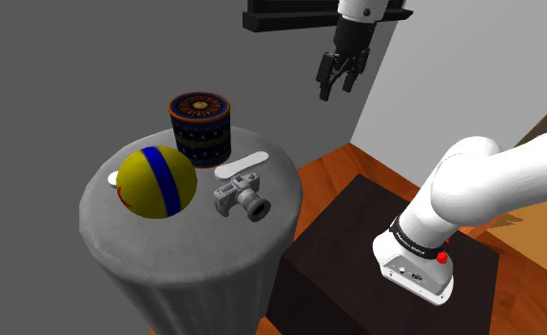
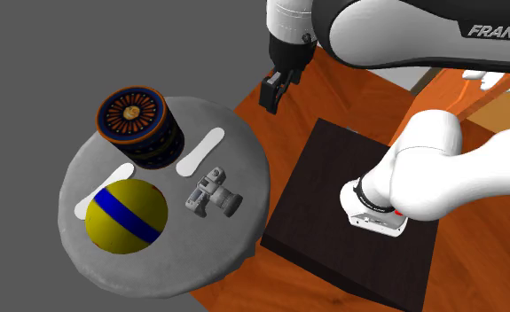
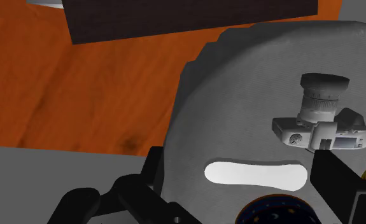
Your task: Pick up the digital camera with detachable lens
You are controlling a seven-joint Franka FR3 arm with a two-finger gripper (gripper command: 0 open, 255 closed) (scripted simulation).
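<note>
A round grey surface (image 1: 181, 252) carries a yellow ball (image 1: 152, 183) with a blue band and a touch of red. Just behind the ball stands a squat dark-blue tin (image 1: 201, 128) with an orange-patterned lid. A flat white oblong piece (image 1: 241, 165) lies at the tin's foot toward the shoulder view's right, a second white piece (image 2: 117, 174) is partly hidden by the ball, and around the surface are a reddish wooden floor (image 1: 333, 171) and a plain grey wall (image 1: 62, 76).
</note>
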